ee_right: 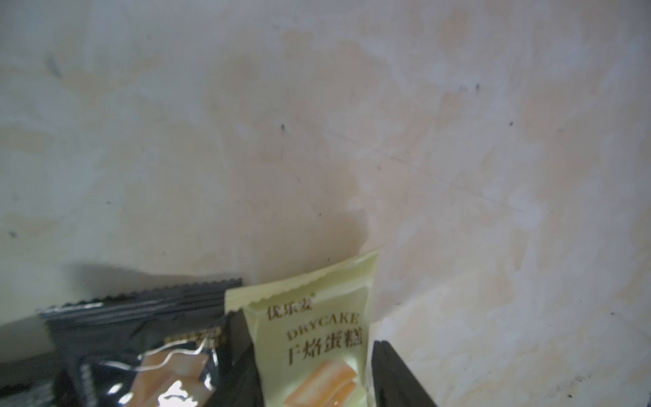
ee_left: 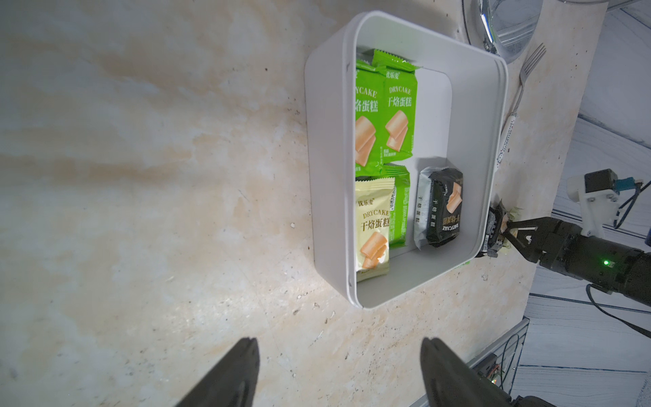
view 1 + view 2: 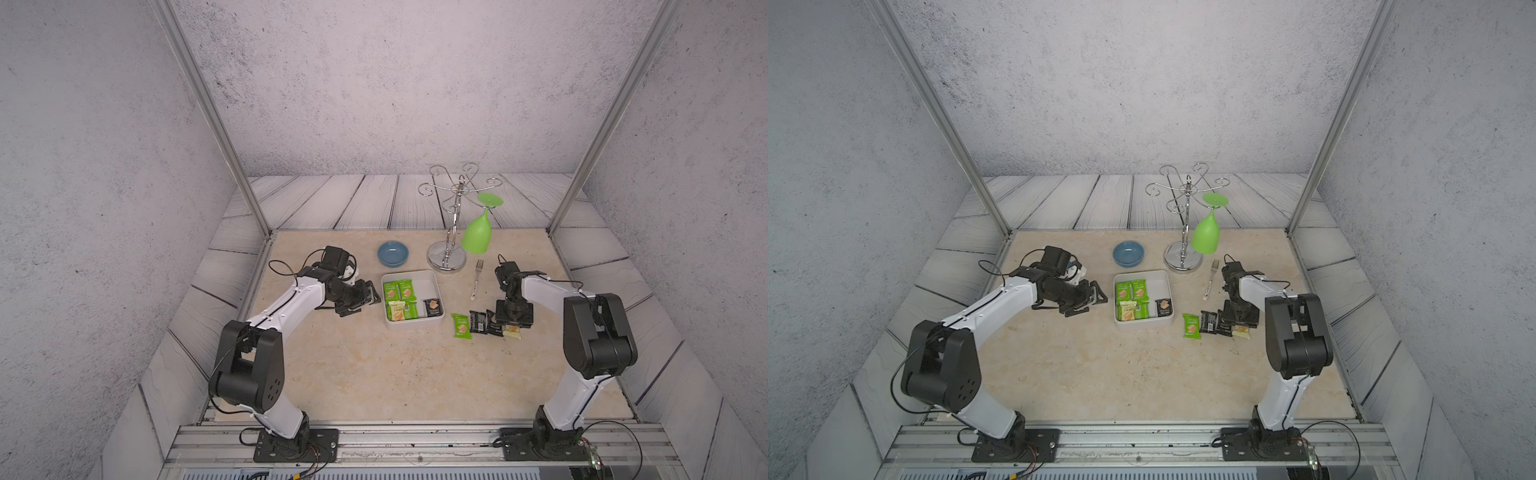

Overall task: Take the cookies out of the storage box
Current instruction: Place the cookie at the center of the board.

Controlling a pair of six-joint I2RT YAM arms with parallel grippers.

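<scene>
- Left pincer [image 2: 339, 349]: fingers wide apart, nothing between them, over bare table [image 2: 141, 176].
- Box [image 2: 331, 183] sits close by that pincer, not touching it.
- Five cookies [image 2: 398, 105] lie in the box. Two green ones lie side by side, and a cream one [image 2: 373, 225] lies along the wall nearest the left pincer. A third green [image 2: 401, 208] is partly under the cream one, and a black one [image 2: 442, 208] lies alone toward the right pincer's side.
- Right pincer [image 1: 311, 347] points down at the table, outside the box.
- A cream packet [image 1: 303, 303] sits between its fingers [image 1: 398, 380]; whether they clamp it or stand just clear cannot be told.
- A black packet [image 1: 141, 317] lies just beside that pincer, on its box side.
- Past it, between right pincer and box, a second black packet [image 3: 478, 322] and a green packet [image 3: 461, 325] lie flat on the table.
- Fork [image 3: 476, 279] lies near the right pincer, also on its box side.
- Bowl [image 3: 393, 253] and rack [image 3: 446, 259] with a hanging green glass [image 3: 477, 232] stand beyond both pincers.
</scene>
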